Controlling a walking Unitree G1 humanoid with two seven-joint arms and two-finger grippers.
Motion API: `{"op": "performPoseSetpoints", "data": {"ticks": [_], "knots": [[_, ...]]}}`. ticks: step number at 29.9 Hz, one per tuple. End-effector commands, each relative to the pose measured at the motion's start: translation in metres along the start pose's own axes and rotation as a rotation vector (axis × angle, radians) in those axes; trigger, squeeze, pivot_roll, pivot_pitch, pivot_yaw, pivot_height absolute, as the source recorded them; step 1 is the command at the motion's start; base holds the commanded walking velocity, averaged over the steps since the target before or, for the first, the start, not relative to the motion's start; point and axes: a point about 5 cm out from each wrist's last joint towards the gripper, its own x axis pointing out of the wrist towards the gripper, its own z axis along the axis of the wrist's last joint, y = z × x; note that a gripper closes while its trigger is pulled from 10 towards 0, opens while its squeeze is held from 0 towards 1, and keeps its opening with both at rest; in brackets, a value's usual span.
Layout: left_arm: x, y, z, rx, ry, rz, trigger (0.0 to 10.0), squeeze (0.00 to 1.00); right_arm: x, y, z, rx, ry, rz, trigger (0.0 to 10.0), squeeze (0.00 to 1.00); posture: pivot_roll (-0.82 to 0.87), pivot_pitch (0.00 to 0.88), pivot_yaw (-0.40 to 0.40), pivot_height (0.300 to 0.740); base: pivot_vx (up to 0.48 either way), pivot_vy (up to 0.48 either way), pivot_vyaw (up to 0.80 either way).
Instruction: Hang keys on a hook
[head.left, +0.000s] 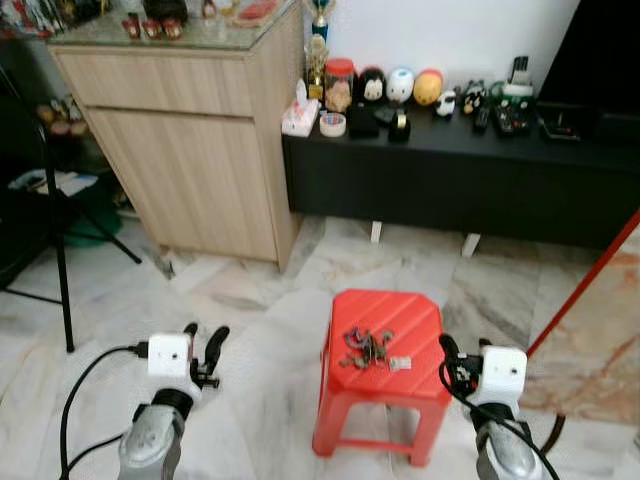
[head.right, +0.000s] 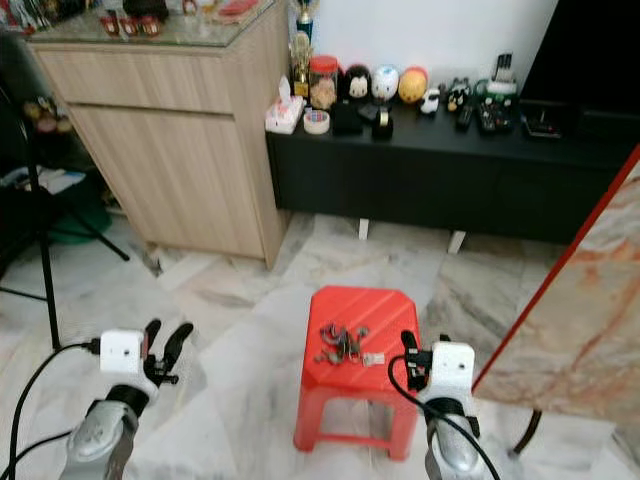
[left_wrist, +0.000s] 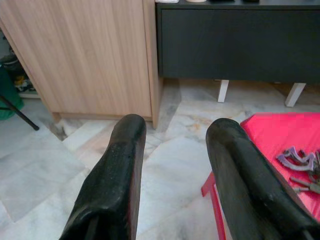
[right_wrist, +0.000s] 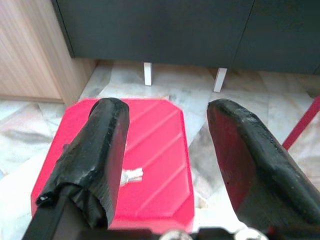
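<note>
L gripper (head.left: 204, 340): 2 fingers spread wide, nothing held, above floor beside red stool (head.left: 400, 310). R gripper (right_wrist: 165, 150): fingers parted wide, empty, near stool edge. Keys (head.left: 368, 347) seen on stool top, untouched.

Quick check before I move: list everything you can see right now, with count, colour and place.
keys: one bunch, grey metal, on top of the stool
stool: one, red plastic, on the floor between the two arms
wooden cabinet: one, light wood with a glass top, back left
low console: one, black, along the back wall right of the cabinet
figurines and jar: several, mixed colours, on the console top
tissue pack: one, white, on the console's left end
folding chair: one, black, far left
floor: pale marble tiles
left gripper: open, low, left of the stool
right gripper: open, at the stool's right edge
</note>
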Motion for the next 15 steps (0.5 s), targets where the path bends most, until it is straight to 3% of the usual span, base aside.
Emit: {"op": "performPoseSetpoints", "data": {"ticks": [1, 15], "knots": [[-0.0014, -0.0024, -0.0025, -0.003, 0.02, -0.006, 10.0, 0.0, -0.0019, 0.0014, -0.0031, 0.008, 0.018, 0.001, 10.0, 0.0, 0.02, 0.06, 0.001, 0.626, 0.0, 0.0, 0.0], [0.0029, -0.0082, -0.0008, -0.013, 0.039, -0.026, 10.0, 0.0, -0.0009, 0.0053, -0.0013, 0.039, 0.006, 0.028, 10.0, 0.0, 0.03, 0.071, 0.003, 0.626, 0.0, 0.0, 0.0]]}}
